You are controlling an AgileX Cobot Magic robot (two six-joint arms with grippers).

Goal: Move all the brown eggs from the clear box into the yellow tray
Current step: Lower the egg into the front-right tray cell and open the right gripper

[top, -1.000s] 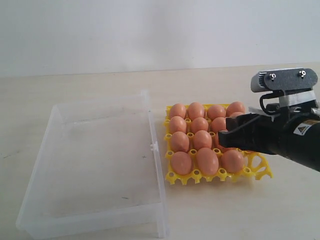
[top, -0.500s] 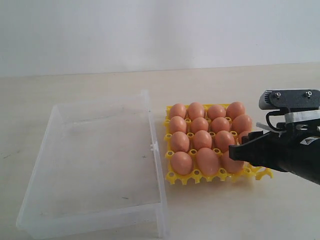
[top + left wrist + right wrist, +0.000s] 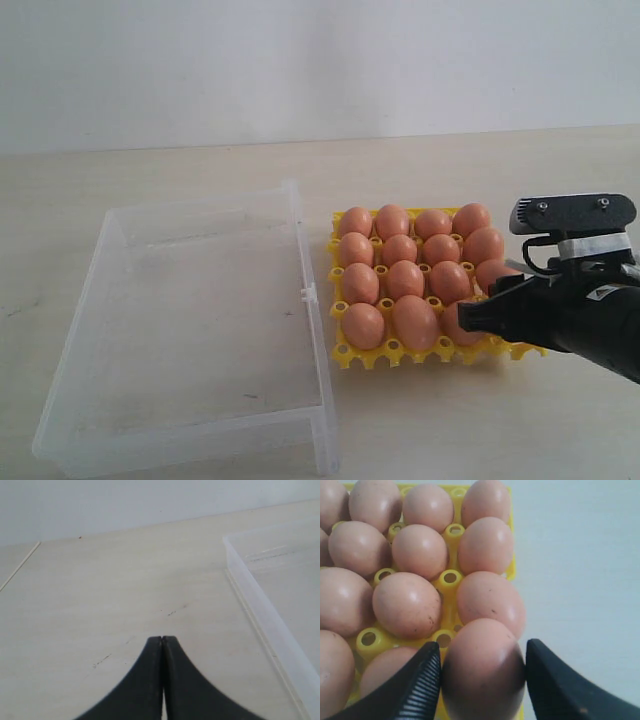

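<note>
Right black two-finger gripper [image 3: 478,316], lower right of exterior frame: fingers flank one smooth reddish-brown egg [image 3: 482,665] in the lower-right corner cell of bright yellow lattice tray [image 3: 345,357]; pinching or clear, cannot tell. Other brown eggs [image 3: 400,250] fill the tray. Left gripper [image 3: 162,647]: fingers pressed together. Clear shallow plastic box [image 3: 318,330], just left of tray. Pale wooden table [image 3: 450,430]; white wall [image 3: 300,60] behind.
</note>
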